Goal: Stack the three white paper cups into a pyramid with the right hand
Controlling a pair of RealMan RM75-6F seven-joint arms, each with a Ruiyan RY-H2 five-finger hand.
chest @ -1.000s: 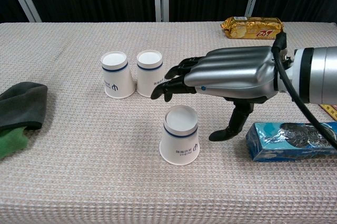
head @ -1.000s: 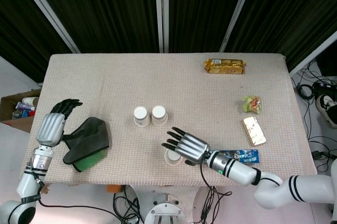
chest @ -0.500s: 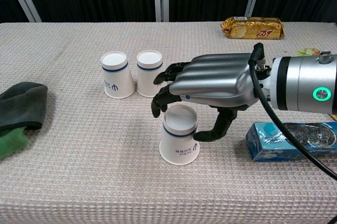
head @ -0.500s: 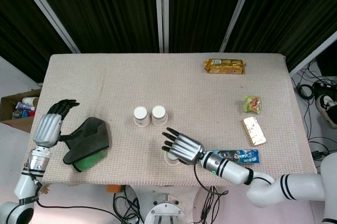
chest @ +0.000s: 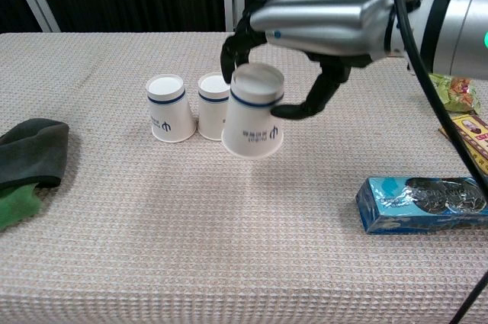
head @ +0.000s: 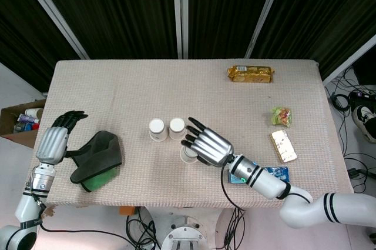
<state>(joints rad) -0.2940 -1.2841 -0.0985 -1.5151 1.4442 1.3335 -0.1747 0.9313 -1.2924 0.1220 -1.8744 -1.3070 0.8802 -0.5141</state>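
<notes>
Two white paper cups stand upside down side by side on the table: one on the left [chest: 169, 107] [head: 156, 129] and one on the right [chest: 213, 103] [head: 177, 127]. My right hand [chest: 324, 19] [head: 208, 146] grips a third inverted white cup [chest: 253, 113] [head: 188, 155] near its top and holds it lifted off the table, just right of and in front of the pair. My left hand [head: 56, 139] hovers above the table's left edge, holding nothing, fingers stretched out together.
A dark grey and green cloth [head: 97, 159] [chest: 27, 164] lies beside the left hand. A blue biscuit pack [chest: 423, 202], a gold snack pack [head: 250, 74], a green packet [head: 281, 116] and a yellow box [head: 283, 146] occupy the right side.
The right hand closed around the near cup and raised it off the table, carrying it up and toward the two standing cups. The left hand stayed put.
</notes>
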